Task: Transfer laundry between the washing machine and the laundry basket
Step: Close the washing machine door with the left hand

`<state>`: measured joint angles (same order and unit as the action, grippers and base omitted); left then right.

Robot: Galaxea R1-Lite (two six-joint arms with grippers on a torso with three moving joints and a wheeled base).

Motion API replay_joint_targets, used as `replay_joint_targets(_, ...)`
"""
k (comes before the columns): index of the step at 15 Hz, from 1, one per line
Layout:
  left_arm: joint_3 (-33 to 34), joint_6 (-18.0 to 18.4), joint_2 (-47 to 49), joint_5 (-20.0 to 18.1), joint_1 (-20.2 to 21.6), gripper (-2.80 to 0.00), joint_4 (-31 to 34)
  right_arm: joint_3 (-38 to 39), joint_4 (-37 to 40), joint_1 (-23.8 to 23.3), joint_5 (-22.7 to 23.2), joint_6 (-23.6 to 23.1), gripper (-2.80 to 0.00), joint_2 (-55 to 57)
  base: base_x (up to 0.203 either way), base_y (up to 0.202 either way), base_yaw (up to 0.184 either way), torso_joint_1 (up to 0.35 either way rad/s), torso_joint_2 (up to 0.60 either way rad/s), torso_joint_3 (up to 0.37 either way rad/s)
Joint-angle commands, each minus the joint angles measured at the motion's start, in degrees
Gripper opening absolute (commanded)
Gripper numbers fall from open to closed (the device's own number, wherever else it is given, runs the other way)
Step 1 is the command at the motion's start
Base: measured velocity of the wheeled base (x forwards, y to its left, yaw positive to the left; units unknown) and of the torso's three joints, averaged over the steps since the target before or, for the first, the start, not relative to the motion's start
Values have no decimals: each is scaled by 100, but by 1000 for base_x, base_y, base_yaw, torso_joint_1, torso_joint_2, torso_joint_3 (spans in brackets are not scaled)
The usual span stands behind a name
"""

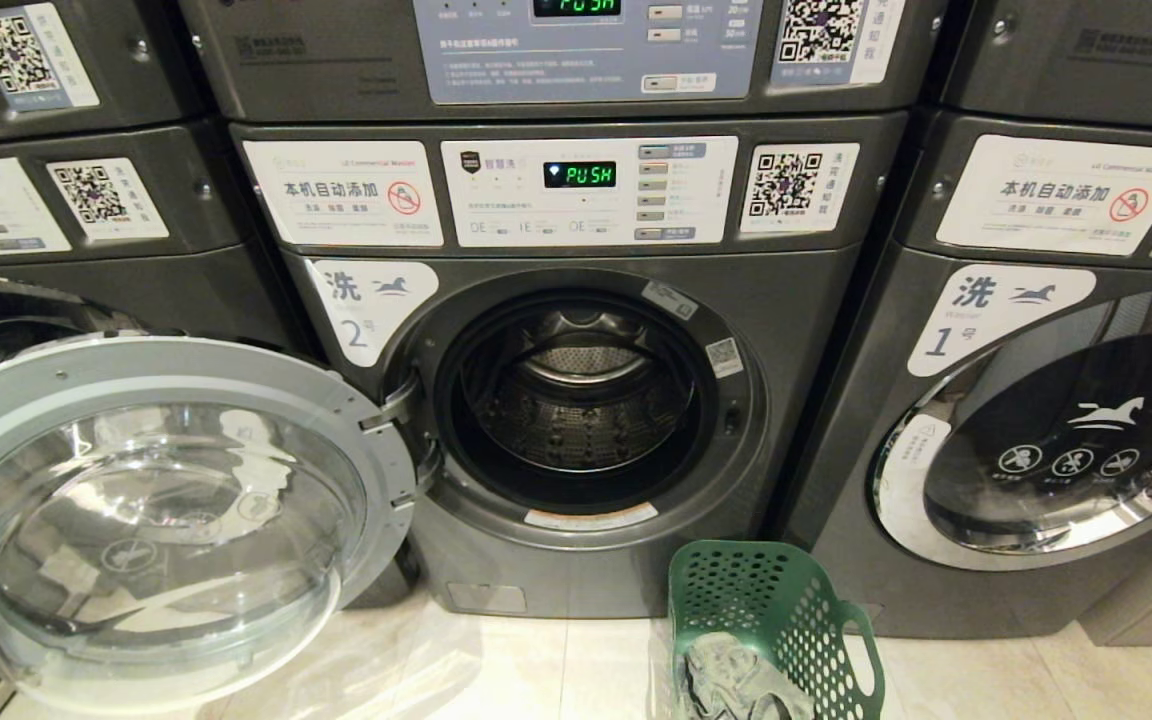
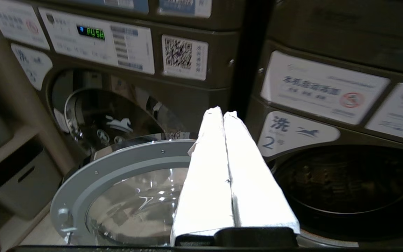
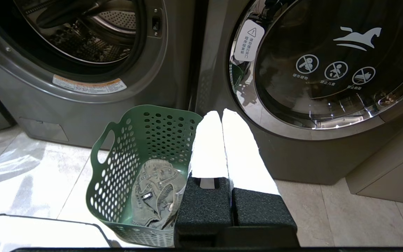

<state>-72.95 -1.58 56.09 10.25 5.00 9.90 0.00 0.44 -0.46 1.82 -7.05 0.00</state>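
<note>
Head view: grey-green laundry [image 1: 741, 680] lies crumpled in the perforated green laundry basket [image 1: 786, 600] below the open washing machine [image 1: 576, 400]; left wrist: left gripper [image 2: 222, 113], pressed closed, empty, faces that machine; right wrist: right gripper [image 3: 221, 115], closed, empty, beside the basket.

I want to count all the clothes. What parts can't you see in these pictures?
- Laundry in the laundry basket: head view's bottom edge cuts it off; the right gripper covers part in the right wrist view.
- Washing machine drum: lower front hidden by the door opening's rim.
- Left gripper: blocks part of the open door.
</note>
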Motion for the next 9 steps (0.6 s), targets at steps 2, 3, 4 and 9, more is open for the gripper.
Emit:
replay_joint_targets(2, -765, -304, 2067, -1126, 1700, -280, 97, 0, 0, 2, 3, -7, -280, 9, 0, 0, 0, 0, 0, 0)
replay_joint_targets(3, -819, -342, 2228, -1581, 2229, -280, 125, 0, 0, 2, 3, -7, -280, 9, 0, 0, 0, 0, 0, 0)
replay_joint_targets(4, -866, -375, 2465, -1929, 2694, -280, 149, 0, 0, 2, 3, -7, -280, 9, 0, 0, 0, 0, 0, 0)
replay_joint_targets(9, -1143, -173, 3590, -2668, 3836, -280, 258, 0, 0, 2, 3, 2, -280, 9, 0, 0, 0, 0, 0, 0)
